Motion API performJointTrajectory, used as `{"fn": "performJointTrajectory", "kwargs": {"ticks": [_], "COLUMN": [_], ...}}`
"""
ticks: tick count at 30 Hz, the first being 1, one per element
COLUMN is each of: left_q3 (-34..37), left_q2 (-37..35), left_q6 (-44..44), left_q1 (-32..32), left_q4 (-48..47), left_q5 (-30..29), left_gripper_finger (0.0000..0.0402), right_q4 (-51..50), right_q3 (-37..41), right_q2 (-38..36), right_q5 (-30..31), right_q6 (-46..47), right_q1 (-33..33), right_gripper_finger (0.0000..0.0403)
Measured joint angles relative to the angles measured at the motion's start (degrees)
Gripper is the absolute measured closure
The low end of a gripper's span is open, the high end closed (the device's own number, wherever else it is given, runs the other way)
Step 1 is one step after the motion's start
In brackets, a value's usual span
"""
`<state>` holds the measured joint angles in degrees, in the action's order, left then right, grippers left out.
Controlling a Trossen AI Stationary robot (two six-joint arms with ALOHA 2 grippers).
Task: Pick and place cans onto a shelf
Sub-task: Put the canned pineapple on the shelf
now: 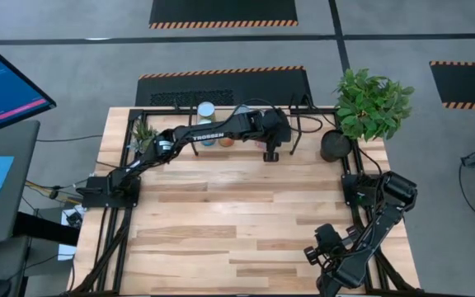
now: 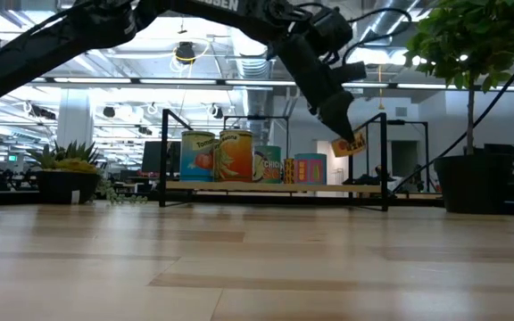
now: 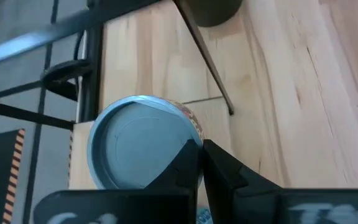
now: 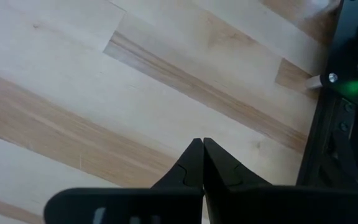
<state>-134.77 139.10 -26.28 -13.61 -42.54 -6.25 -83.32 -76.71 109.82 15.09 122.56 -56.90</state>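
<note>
Can (image 3: 138, 143): rigid, smooth, likely slippery; I'd grip its sides. Left gripper (image 3: 202, 155) jaws pinched on its rim; right gripper (image 4: 202, 152) together.

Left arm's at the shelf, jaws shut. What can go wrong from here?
1. The left gripper holds the pale-blue-topped can; pulling back low could tip it.
2. The other cans stand packed together on the shelf, so one knock may topple its neighbours.
3. The dark pot sits beside the gripper; a wide swing might clip it.
</note>
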Motion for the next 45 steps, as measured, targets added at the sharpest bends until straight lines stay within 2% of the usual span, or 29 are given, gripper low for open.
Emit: {"fn": "performJointTrajectory", "kwargs": {"ticks": [7,30,45], "left_q3": [0.65,1.06,1.06], "left_q2": [1.18,4.51,4.52], "left_q6": [1.04,0.79,-1.06], "left_q1": [0.09,0.04,0.0], "left_q4": [2.68,2.09,2.77], "left_q5": [2.27,-0.07,-0.68], "left_gripper_finger": [0.0401,0.0401,0.0362], "right_q4": [-0.23,-0.09,0.59], "right_q3": [0.0,0.0,0.0], "right_q2": [0.02,0.02,0.02], "right_q5": [0.0,-0.04,-0.04], "right_q6": [-0.02,0.13,0.11], "right_q1": [-0.02,-0.02,-0.02], "right_gripper_finger": [0.0392,0.0385,0.0383]}}
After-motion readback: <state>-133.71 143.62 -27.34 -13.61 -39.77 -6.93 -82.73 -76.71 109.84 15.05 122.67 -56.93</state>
